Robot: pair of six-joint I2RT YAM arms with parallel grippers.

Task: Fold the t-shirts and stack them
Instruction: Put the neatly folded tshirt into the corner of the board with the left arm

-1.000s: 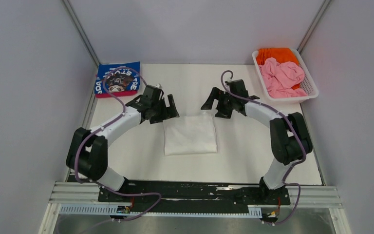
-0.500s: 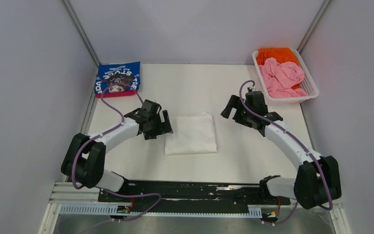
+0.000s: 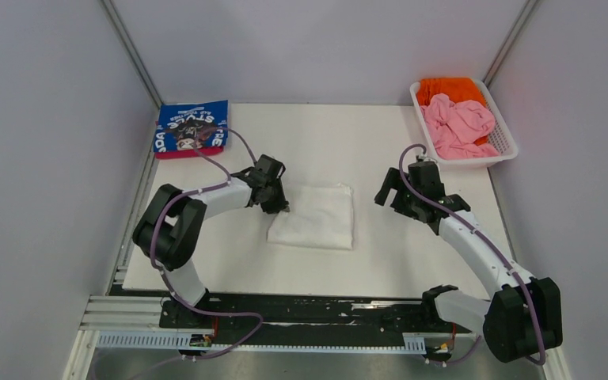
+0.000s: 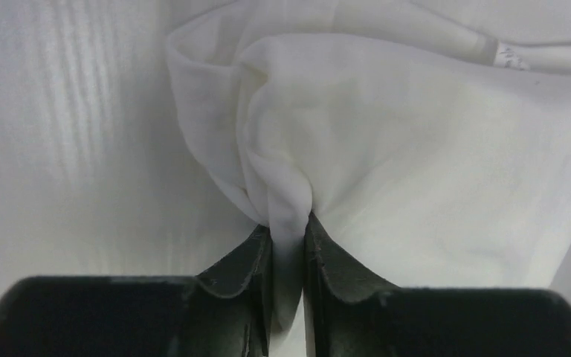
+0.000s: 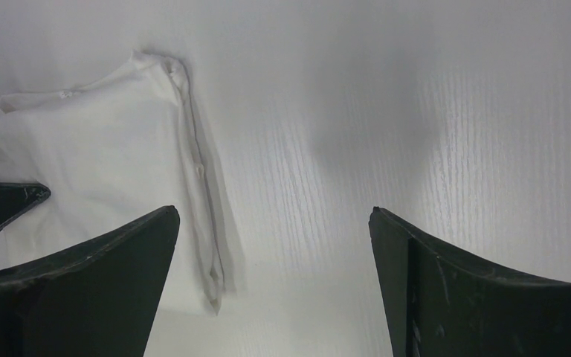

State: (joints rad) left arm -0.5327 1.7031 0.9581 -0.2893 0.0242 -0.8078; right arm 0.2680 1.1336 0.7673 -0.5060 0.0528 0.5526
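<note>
A folded white t-shirt [image 3: 314,218] lies in the middle of the table. My left gripper [image 3: 279,207] is at its left edge and shut on a bunched fold of the cloth. In the left wrist view the white t-shirt [image 4: 416,149] gathers into a pinch between the two dark fingers of the left gripper [image 4: 288,223]. My right gripper [image 3: 390,198] hovers open to the right of the shirt, holding nothing. In its wrist view the right gripper [image 5: 273,216] spans bare table, with the shirt [image 5: 97,171] off to the left.
A folded blue t-shirt [image 3: 191,127] with white lettering lies at the back left on a pink one [image 3: 176,153]. A white basket [image 3: 505,150] at the back right holds a crumpled pink t-shirt [image 3: 459,123] and an orange one [image 3: 443,87]. Grey walls close in both sides.
My left gripper came down to the white shirt's left edge and shut on it, skewing the cloth. The right arm drew back to the right, still open.
</note>
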